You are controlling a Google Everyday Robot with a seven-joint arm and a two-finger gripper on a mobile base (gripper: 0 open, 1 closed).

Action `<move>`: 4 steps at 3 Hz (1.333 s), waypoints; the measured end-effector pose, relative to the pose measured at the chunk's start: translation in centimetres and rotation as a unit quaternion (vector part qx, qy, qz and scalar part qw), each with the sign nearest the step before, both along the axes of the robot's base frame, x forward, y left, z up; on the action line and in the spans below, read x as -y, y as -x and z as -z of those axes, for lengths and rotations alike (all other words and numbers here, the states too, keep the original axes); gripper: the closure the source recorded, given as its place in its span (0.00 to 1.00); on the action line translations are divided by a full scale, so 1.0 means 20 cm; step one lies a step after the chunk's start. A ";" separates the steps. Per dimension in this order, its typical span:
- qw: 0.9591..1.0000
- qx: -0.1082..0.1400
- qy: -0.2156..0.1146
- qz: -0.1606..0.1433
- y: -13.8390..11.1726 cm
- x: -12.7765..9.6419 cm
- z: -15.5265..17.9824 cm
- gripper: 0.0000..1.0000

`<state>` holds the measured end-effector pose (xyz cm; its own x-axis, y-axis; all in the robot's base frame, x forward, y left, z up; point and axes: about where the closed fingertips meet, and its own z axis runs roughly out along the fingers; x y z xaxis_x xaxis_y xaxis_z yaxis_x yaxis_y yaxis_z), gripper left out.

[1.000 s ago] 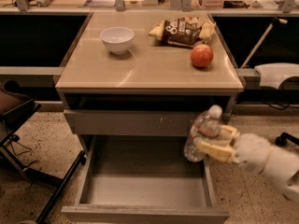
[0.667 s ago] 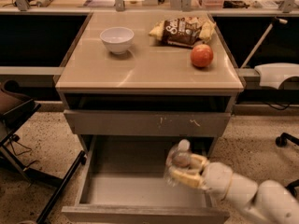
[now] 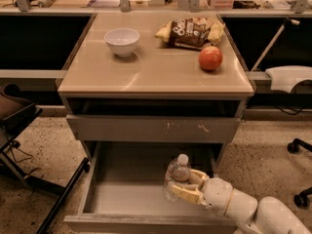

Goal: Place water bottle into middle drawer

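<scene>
Drawer stands open, under the scratched front. Claw clamped round bottle — bottle upright, cap up, low in the drawer's right side; contact with tray unclear. Counter — bowl, apple, snack bag.

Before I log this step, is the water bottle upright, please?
Upright: the water bottle has its cap on top, gripped by the claw over the open middle drawer.
</scene>
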<state>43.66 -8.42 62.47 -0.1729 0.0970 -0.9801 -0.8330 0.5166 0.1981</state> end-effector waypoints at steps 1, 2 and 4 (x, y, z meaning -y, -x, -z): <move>1.000 -0.010 0.014 0.018 -0.06 -0.03 0.17 1.00; 0.997 0.000 0.049 0.052 -0.26 -0.03 0.48 1.00; 0.992 0.013 0.084 0.093 -0.44 0.10 0.73 1.00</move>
<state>52.53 -10.41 47.96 -0.1424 -0.0405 -0.9890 -0.7242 0.6854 0.0762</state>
